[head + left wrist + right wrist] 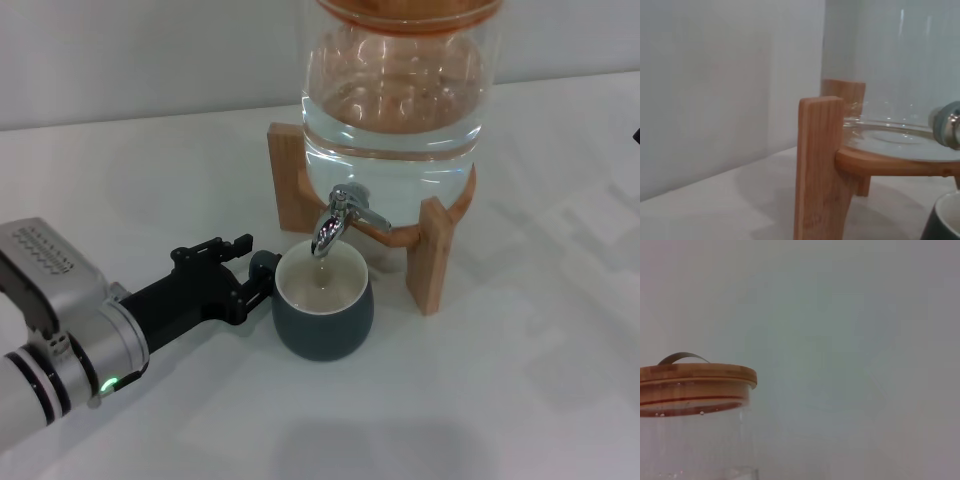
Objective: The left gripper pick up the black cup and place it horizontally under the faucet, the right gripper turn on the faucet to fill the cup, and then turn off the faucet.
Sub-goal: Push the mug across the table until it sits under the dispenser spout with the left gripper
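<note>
Both left end effector (258, 272) fingertips show beside black cup (324, 320).

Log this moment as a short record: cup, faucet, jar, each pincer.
cup: squat charcoal mug with cream inside, upright on the white table, directly under the spout
faucet: chrome spigot with lever, thin stream falling into the mug
jar: clear glass water jar on wooden stand
left pincer: at the mug's side, by the handle
right pincer: out of view

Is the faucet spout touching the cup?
Apart. In the head view the faucet spout ends above the cup rim, with the cup's white inside visible below the spout tip.
</note>
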Available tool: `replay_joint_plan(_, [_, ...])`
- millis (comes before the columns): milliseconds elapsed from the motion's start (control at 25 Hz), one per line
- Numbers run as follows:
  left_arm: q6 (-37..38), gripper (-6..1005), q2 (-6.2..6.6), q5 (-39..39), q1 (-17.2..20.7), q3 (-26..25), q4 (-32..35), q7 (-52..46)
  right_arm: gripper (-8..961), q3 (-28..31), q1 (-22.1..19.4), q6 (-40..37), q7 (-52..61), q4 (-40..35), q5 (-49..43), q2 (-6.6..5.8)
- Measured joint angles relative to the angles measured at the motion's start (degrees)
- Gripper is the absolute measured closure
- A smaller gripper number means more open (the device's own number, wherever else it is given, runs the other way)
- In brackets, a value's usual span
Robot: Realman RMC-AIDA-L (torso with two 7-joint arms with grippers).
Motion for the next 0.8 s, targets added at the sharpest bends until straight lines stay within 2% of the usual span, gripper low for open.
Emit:
replay_joint_plan(360, [2.6,490,0.32,-0.2,2.2,-0.3,-0.7,1.1,141,0.0,0.0,-0.2,0.0,0.0,0.0,0.0])
replay_joint_plan(640, [3.6,467,0.35,0.0,2.5,0.0,-0.7,1.5,140,0.0,0.0,-0.3,0.0,0.0,0.0,0.0])
replay_joint_plan(800, [6.6,467,0.39,-0.2,3.8,-0.1,-2.0,1.5,140,0.1,-0.1,-0.4,0.0,0.0,0.0,0.0])
